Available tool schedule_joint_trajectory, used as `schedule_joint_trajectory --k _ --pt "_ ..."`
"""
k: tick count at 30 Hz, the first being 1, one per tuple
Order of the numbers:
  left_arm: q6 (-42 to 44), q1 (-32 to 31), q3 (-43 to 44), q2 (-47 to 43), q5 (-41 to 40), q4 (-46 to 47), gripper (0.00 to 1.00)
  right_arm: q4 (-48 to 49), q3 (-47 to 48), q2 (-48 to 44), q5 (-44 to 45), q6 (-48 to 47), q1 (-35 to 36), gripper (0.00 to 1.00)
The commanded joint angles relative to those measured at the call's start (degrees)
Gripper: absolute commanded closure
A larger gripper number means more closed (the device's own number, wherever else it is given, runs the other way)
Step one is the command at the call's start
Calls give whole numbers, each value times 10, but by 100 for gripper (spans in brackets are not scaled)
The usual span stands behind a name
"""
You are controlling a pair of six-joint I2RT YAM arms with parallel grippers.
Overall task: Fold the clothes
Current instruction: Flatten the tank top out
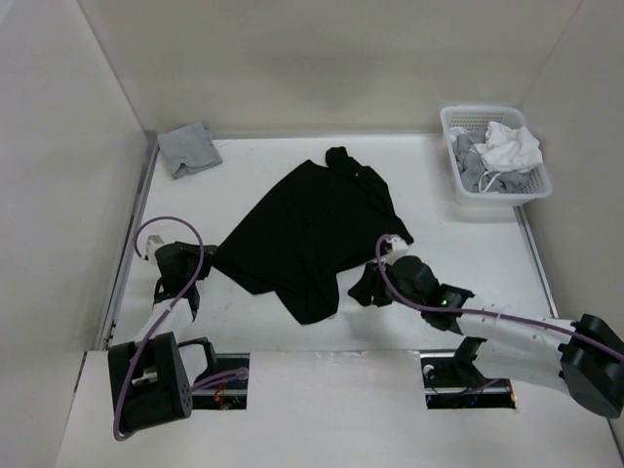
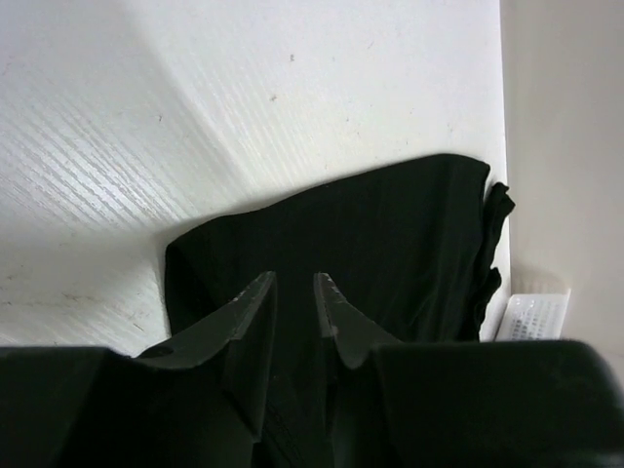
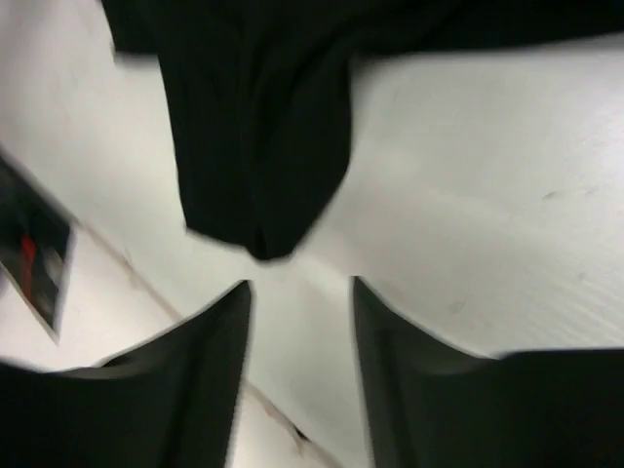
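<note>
My left gripper (image 2: 294, 285) hovers over the left corner of the clothes (image 1: 312, 229), jaws parted narrowly, nothing visibly pinched. The clothes lie spread flat mid-way across the counter (image 1: 244, 166). My right gripper (image 3: 300, 288) stands about half open, empty, just short of their near-right edge.

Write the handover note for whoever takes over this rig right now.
Left claw: parted a little, low over the left edge of the black shirt; no grip that I can see.
Right claw: about half open and empty over the table, just short of a loose end of the shirt.
Shirt: lies rumpled and diagonal mid-table.
Done: nothing that shows as a finished fold.
Left: regrasp, flatten and fold the shirt. Leave the grey cloth and the basket of white and grey garments alone.
</note>
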Motion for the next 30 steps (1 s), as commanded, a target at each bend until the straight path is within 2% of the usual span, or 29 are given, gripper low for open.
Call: schedule_joint_trajectory --k 1,3,6,10,12,14,16,18,19,20,23,25,28,30 --pt "26 2 -3 -28 -29 -14 77 22 27 -5 81 48 -58 42" --pt "43 -4 1 -42 -56 -41 75 21 52 49 70 58 -114 39" --pt "67 -13 8 -59 -88 -76 71 28 106 160 58 65 -177 40" --pt "86 -21 10 -67 -117 -101 65 68 163 275 73 82 -210 50" --pt "87 -20 10 -64 -118 -103 64 79 208 333 72 88 -235 64" --pt "87 -21 10 -58 -116 -103 64 81 271 392 67 87 -257 83" --pt "88 -22 11 -56 -112 -107 63 79 341 442 63 87 -284 90" --pt "92 -25 10 -58 -112 -111 59 86 393 469 71 83 -304 90" --pt "97 -27 10 -58 -112 -111 57 90 415 479 72 79 -317 87" --pt "99 -29 9 -59 -112 -112 56 92 428 481 71 78 -326 80" --pt "102 -39 10 -53 -111 -114 56 103 416 447 77 72 -346 53" --pt "103 -42 10 -50 -110 -117 56 104 380 409 74 67 -346 45" --pt "109 -47 11 -39 -110 -113 56 108 294 344 82 52 -323 42" --pt "113 -55 17 -27 -104 -107 56 124 234 309 79 52 -295 54"
